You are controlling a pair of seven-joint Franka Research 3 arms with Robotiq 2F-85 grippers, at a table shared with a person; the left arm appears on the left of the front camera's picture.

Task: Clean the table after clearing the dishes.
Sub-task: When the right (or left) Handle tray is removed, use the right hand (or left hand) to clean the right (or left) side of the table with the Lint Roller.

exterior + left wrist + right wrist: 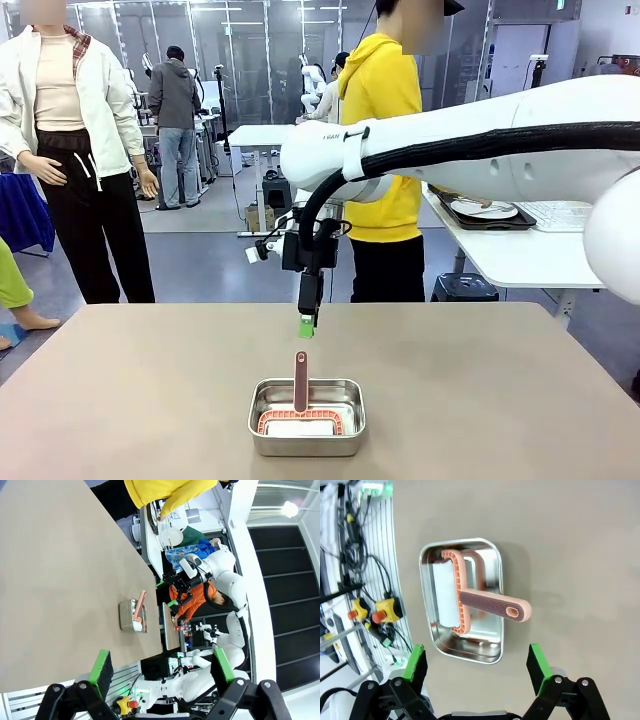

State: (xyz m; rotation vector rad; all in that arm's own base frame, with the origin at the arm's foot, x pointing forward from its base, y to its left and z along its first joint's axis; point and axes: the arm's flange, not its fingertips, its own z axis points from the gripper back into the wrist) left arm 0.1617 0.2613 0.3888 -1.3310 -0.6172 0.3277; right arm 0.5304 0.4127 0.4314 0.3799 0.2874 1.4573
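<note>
The taupe-brown table (120, 400) carries a rectangular steel pan (306, 418) near its front middle. In the pan lies a pink-framed roller with a white roll (445, 594); its ribbed handle (495, 605) leans out over the rim. My right gripper (307, 325) hangs just above the handle's tip and is open, with nothing between its green pads (415, 662). My left gripper (162, 667) is open too, high above the table and far from the pan (132, 616). One of the dishes, a white plate on a dark tray (485, 212), sits on the white side table.
A person in a yellow hoodie (385, 120) stands at the far edge, beside the white side table (520, 255) at the back right. Bare tabletop lies all around the pan. Cables and emergency-stop buttons (382, 612) sit beyond the table's near edge.
</note>
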